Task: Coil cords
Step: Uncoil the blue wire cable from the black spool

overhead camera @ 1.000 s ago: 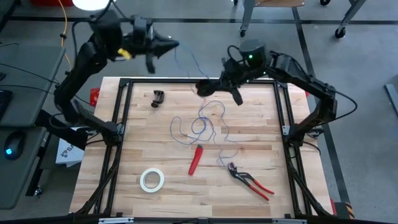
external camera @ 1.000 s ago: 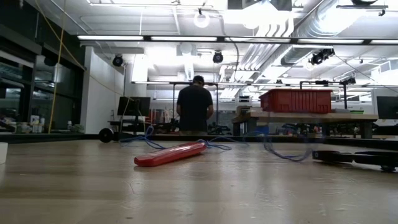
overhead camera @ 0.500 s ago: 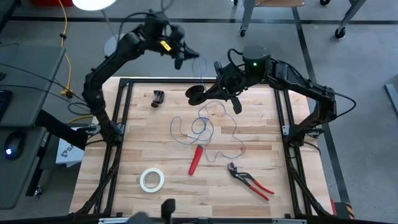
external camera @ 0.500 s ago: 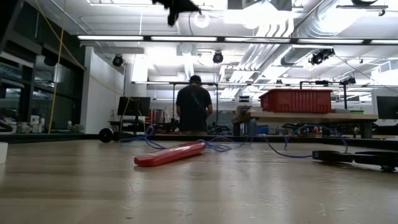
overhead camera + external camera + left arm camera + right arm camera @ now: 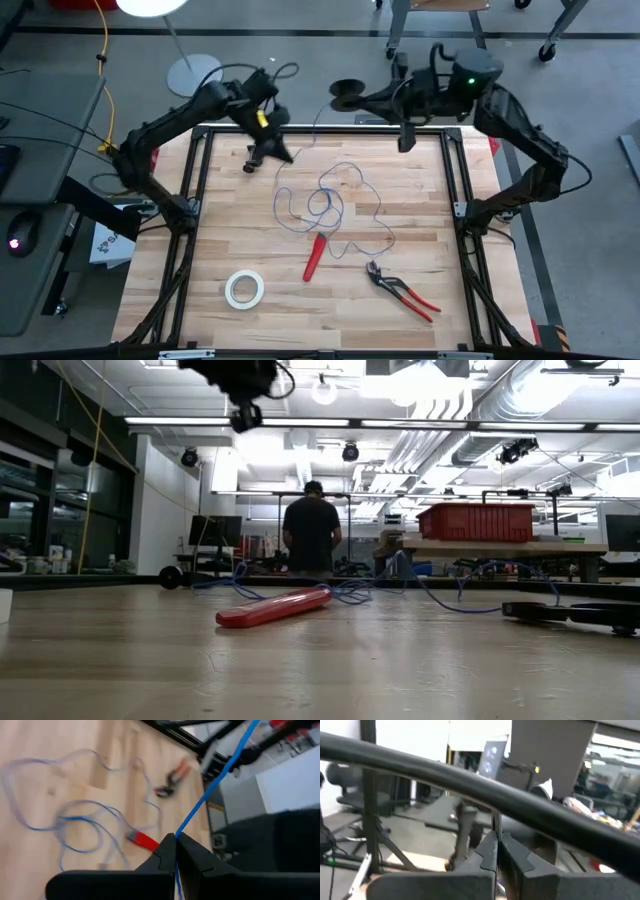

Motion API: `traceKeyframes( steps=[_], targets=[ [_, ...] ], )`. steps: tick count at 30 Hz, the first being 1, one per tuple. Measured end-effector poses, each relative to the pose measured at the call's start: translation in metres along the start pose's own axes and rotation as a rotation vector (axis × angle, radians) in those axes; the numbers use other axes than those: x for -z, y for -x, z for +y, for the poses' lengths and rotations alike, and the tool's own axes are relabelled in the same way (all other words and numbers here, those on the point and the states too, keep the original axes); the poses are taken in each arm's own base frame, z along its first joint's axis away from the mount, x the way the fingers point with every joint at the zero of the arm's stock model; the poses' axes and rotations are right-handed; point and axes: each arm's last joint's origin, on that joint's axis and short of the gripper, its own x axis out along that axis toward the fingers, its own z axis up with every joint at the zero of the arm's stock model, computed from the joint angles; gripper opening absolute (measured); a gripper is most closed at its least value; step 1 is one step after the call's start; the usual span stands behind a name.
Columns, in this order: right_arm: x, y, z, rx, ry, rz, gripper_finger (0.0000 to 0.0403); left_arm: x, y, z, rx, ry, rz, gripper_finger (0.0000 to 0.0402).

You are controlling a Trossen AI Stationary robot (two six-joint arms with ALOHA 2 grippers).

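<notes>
While pinched in the left claw (image 5: 176,840), blue wire (image 5: 212,780) taut toward the far rail; right claw (image 5: 497,845) pressed together.

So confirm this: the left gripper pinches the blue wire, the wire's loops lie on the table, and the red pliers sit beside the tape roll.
One thing is wrong. The high view shows the pliers well apart from the tape roll, near the table's right side. The left gripper does pinch the wire, whose loops lie on the table.
</notes>
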Motion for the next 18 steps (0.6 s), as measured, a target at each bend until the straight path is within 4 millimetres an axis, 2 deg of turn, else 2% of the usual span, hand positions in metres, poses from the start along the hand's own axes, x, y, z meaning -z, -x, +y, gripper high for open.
traceKeyframes(
  steps=[3, 6, 12, 15, 18],
  targets=[
    [0.005, 0.013, -0.005, 0.056, -0.029, 0.087, 0.0000, 0.015, 0.011, -0.025, 0.013, 0.005, -0.037, 0.0000],
    [0.016, 0.019, -0.010, 0.084, -0.071, 0.202, 0.0000, 0.019, 0.035, -0.055, 0.013, -0.020, -0.148, 0.0000],
    [0.040, 0.019, -0.015, 0.075, -0.145, 0.390, 0.0000, 0.015, 0.099, -0.110, -0.070, -0.160, -0.499, 0.0000],
    [0.048, 0.016, -0.015, 0.057, -0.148, 0.451, 0.0000, 0.016, 0.127, -0.126, -0.184, -0.214, -0.609, 0.0000],
    [0.053, 0.015, -0.013, 0.035, -0.141, 0.491, 0.0000, 0.019, 0.144, -0.130, -0.270, -0.228, -0.653, 0.0000]
  ],
)
